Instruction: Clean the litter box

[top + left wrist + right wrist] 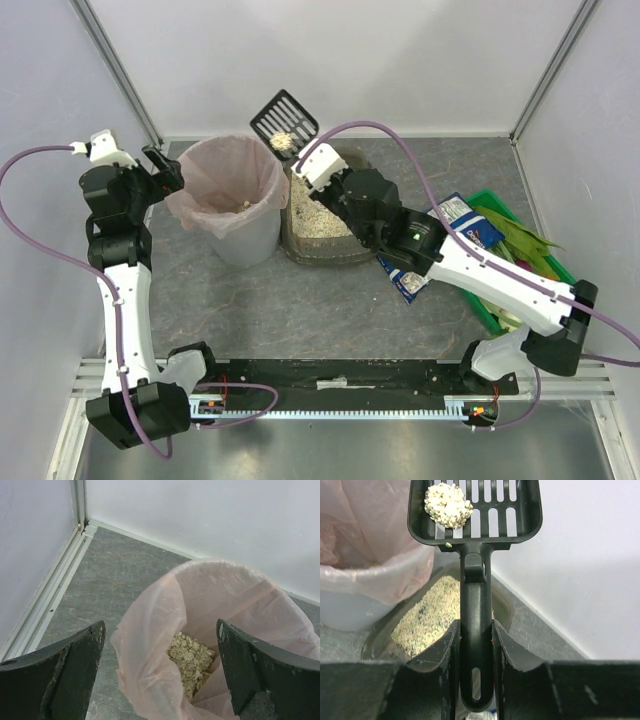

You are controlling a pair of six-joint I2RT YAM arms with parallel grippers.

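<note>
The litter box (300, 248) is a dark grey-brown tray of beige granules at the table's back middle, partly under my right arm; it also shows in the right wrist view (427, 615). My right gripper (476, 632) is shut on the handle of a black slotted scoop (284, 118) held above the box's far end. A pale clump (448, 505) lies in the scoop (490, 515). My left gripper (160, 650) is open and empty, at the left side of the pink-lined bin (150, 645), which holds a heap of granules (191, 660).
The pink-lined bin (228, 190) stands just left of the litter box. A green crate of vegetables (520, 250) sits at the right, with a blue-and-white packet (445, 235) beside it under my right arm. White walls close the back and sides.
</note>
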